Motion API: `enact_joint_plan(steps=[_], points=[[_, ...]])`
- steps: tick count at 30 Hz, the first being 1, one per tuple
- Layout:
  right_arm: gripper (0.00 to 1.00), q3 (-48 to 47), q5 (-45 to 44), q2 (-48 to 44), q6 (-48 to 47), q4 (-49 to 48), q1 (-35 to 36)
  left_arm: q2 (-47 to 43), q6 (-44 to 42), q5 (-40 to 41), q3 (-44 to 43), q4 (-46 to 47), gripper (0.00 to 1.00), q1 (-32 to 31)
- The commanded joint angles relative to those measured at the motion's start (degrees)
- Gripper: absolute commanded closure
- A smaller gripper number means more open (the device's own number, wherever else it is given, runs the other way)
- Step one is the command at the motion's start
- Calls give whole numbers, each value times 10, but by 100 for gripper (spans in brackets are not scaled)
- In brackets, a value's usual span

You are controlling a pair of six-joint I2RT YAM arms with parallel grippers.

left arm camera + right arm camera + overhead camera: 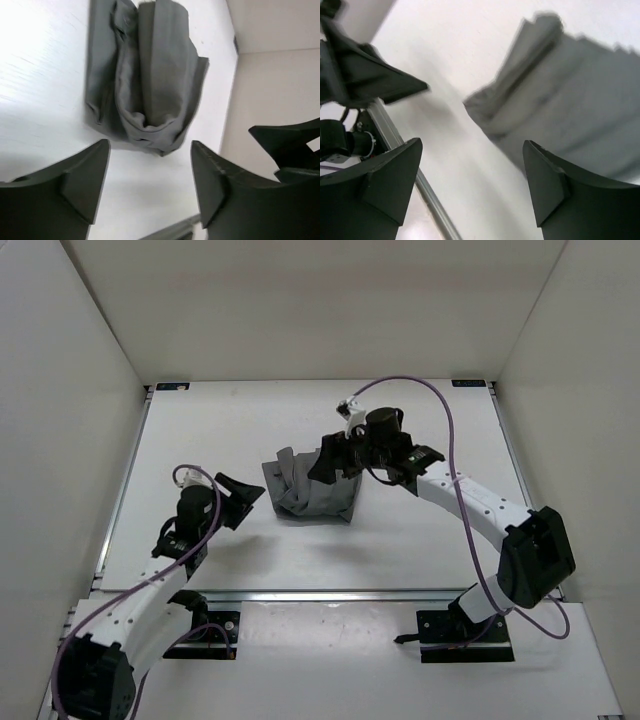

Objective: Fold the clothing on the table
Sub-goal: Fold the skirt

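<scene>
Clothing (312, 490): a dark grey pleated garment, bunched into a rough folded heap on the white desk (430, 530). In my left wrist view its layers (150, 80) stand in lengthwise ridges, with a darker hollow between them.

Left tool (248, 505): just beside the clothing's left edge. Its jaws are spread wide and hold nothing, and in its own camera (150, 145) bare desk shows between the fingertips and the fabric.

Right tool (335, 462): over the clothing's far right corner. Its jaws are likewise spread (472, 145) with nothing pinched. The fabric (570, 100) is blurred here, so I cannot tell whether a finger touches it.
</scene>
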State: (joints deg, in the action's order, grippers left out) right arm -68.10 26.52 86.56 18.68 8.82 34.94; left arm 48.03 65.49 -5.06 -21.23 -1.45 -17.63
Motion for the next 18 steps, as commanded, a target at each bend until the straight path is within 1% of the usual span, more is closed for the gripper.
enact_joint_plan(steps=[1, 3, 4, 5, 6, 7, 8, 10, 12, 14, 16, 18], points=[[19, 35, -73, -51, 26, 61, -27, -43, -57, -38, -12, -96, 20, 39], [17, 65, -64, -63, 18, 59, -51, -50, -102, -37, -34, -146, 17, 43], [16, 74, -50, -66, 18, 53, -60, -48, -104, -39, -40, -154, 17, 34], [28, 83, -31, -66, 18, 35, -65, -52, -113, -36, -45, -166, 16, 30], [54, 86, -2, -56, 21, 13, -65, -63, -114, -30, -43, -168, 16, 28], [70, 86, 13, -40, 24, -4, -52, -73, -107, -26, -38, -171, 16, 26], [96, 82, 13, -19, 27, -15, -48, -80, -105, -24, -36, -174, 16, 28], [100, 69, 13, 19, 32, -37, -30, -101, -101, -35, -36, -178, 16, 33], [100, 26, 20, 70, 39, -45, -8, -106, -113, -35, -52, -201, 16, 42], [100, -9, 25, 139, 36, -39, 1, -108, -123, -28, -73, -220, 15, 37], [100, -60, 34, 186, 24, -32, 20, -114, -128, -19, -84, -232, 14, 39], [100, -80, 41, 217, 20, -39, 35, -118, -135, -15, -84, -238, 14, 37]])
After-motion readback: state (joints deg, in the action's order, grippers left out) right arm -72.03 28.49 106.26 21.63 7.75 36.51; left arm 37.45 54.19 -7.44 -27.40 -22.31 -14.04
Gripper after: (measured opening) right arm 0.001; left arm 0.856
